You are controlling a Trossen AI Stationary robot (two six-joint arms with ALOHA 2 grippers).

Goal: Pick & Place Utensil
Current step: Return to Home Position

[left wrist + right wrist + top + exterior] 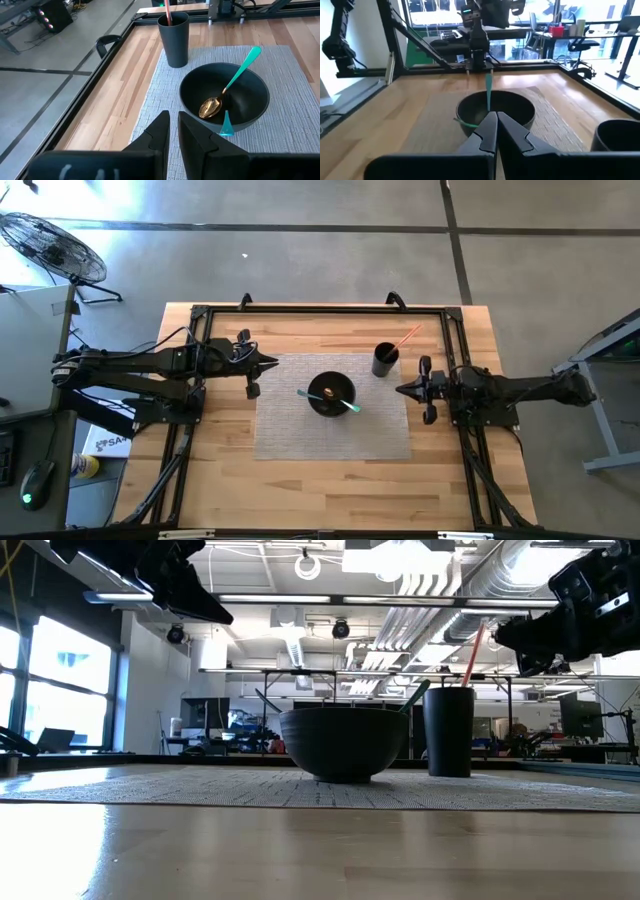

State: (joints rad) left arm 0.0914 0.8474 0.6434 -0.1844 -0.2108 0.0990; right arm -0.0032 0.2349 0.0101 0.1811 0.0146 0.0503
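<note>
Nearest us in the low view is the bare wooden table (pixel 300 850), then the woven grey mat (pixel 150 785), and on it at mid-frame the black bowl (pixel 343 743). The left wrist view shows a spoon (pixel 235 80) inside, gold head on the bottom and green handle leaning on the rim. A second green handle (pixel 226 125), which we take for another spoon, pokes over the lower rim in that frame. Just right of the bowl and a little farther off stands the black cup (pixel 448 730), with the orange straw (pixel 470 655) tilted in it. Above, in the upper left, hangs the left gripper (pixel 215 612), its fingers drawn to a thin slit and holding nothing. In the upper right, near the straw's tip, is the right gripper (pixel 505 635), fingers pressed together and empty. We judge the placing done and the step in hand to be the arms' return to rest. The next move calls for each arm to draw back toward its own side of the table, and the right one must keep clear of the straw.
</note>
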